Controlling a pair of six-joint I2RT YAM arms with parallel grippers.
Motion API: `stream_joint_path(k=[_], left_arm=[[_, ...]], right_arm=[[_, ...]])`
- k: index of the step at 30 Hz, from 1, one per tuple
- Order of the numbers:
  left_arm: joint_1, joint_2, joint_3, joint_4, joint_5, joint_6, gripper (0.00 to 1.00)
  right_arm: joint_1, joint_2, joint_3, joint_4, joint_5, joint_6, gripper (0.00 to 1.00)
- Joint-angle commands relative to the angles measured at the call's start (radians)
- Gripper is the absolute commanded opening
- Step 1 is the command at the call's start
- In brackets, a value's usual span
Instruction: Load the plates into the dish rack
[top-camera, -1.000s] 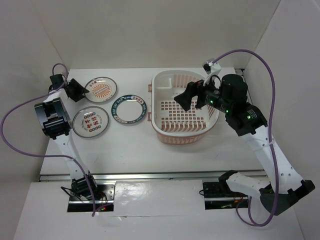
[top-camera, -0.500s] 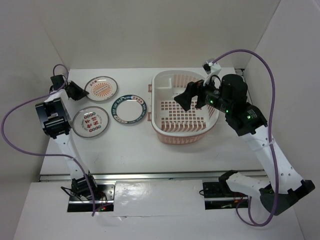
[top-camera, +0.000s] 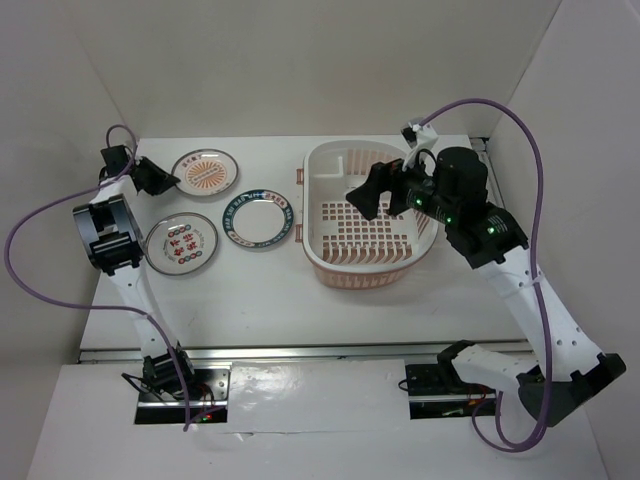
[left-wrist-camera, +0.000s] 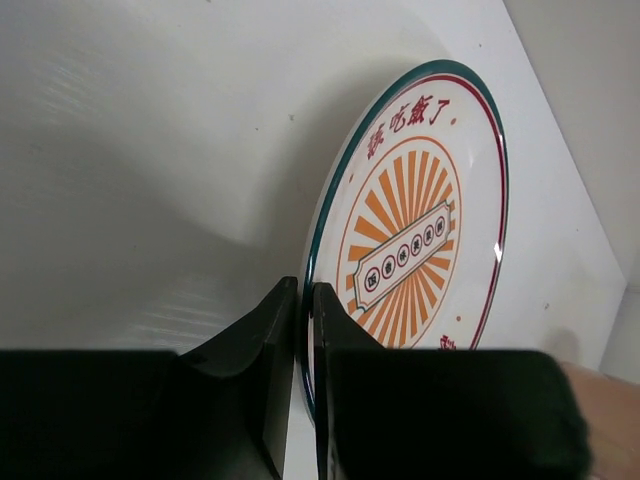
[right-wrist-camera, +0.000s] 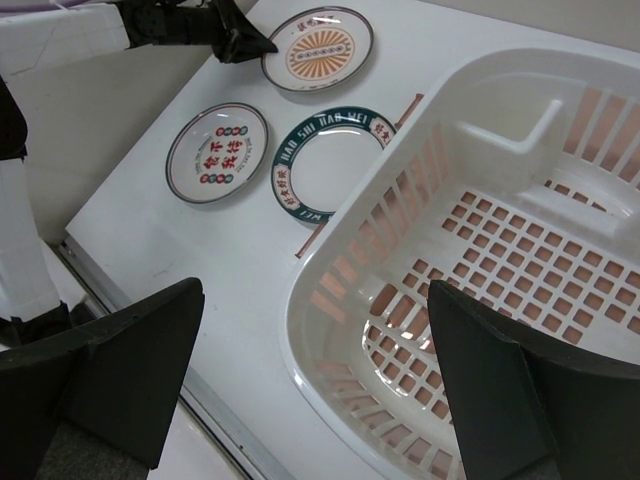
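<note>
**Left arm has the sunburst plate by the rim, rack has no plates in it**

The left gripper (left-wrist-camera: 305, 300) is pinched onto the edge of the sunburst plate (left-wrist-camera: 420, 240), at the far left of the table (top-camera: 250, 290). The plate with red characters (top-camera: 181, 243) and the blue-green rimmed plate (top-camera: 262, 218) lie flat nearby, all three left of the dish rack (top-camera: 372, 270). The right gripper (right-wrist-camera: 315, 340) hangs over the rack with its fingers spread wide, holding nothing.

L tool (left-wrist-camera: 306, 292) pinched tight, far left; R tool (right-wrist-camera: 315, 300) spread wide.
</note>
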Motion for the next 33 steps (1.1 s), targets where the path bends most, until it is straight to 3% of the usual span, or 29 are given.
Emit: stream_joint_path(k=[1, 9, 13, 23, 27, 33], left_arm=[[-0.01, -0.081, -0.005, 0.047, 0.063, -0.037, 0.0], [-0.042, -0.339, -0.011, 0.044, 0.126, -0.055, 0.0], [-0.042, -0.506, -0.166, 0.081, 0.17, -0.065, 0.0], [-0.21, -1.107, -0.614, 0.168, 0.192, -0.126, 0.0], [-0.272, -1.281, -0.714, 0.168, 0.196, -0.137, 0.0], [-0.346, -1.37, -0.734, 0.139, 0.261, -0.114, 0.0]], right_arm=[[0.008, 0.025, 0.0, 0.072, 0.018, 0.024, 1.0], [0.017, 0.037, -0.053, 0.15, 0.022, 0.046, 1.0], [0.017, 0.028, -0.089, 0.255, -0.039, 0.055, 1.0], [0.004, 0.167, 0.153, 0.321, -0.027, 0.001, 1.0], [-0.058, 0.218, 0.163, 0.349, -0.119, 0.037, 1.0], [-0.058, 0.218, 0.095, 0.39, -0.177, 0.072, 1.0]])
